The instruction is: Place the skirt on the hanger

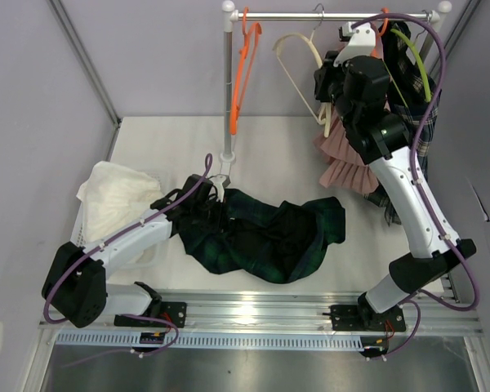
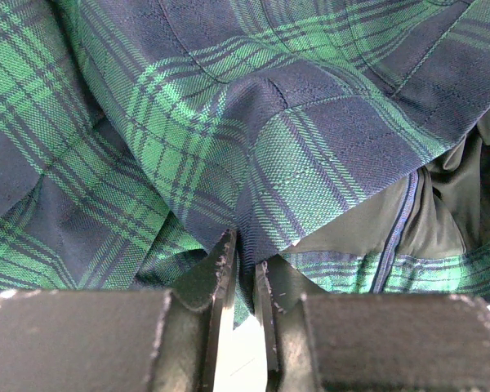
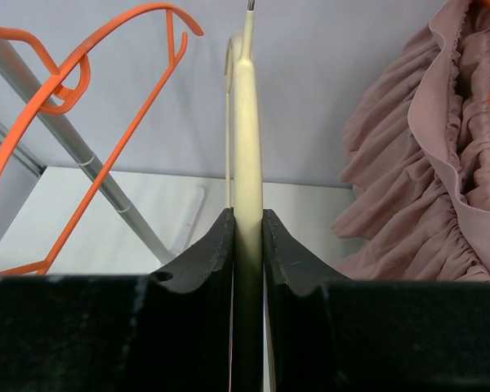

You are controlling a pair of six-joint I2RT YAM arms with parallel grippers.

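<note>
Pale grey walls enclose a white table (image 1: 269,139), at whose far edge a garment rail (image 1: 335,15) carries an orange hanger (image 1: 243,73), a cream hanger (image 1: 292,38) and a pink ruffled skirt (image 1: 343,167). The green plaid skirt (image 1: 261,233) lies crumpled at the middle of the table, well apart from the rail, with a white cloth (image 1: 114,200) to its left. Progress is judged early: both pieces are gripped, yet the skirt is not on the hanger, whose hook appears to be on the rail. What remains is to bring hanger and waistband together, thread or clip the garment, and hang it. The left arm reaches low and forward across the table. Its left gripper (image 2: 245,269) is nearly closed, and its fingertips pinch a fold at the skirt's left edge. The right arm rises steeply from its base and bends toward the rail. In the right wrist view, the right gripper (image 3: 247,237) is clamped squarely on the cream hanger's body. The pink skirt hangs just beside it on the right and the orange hanger to its left.
</note>
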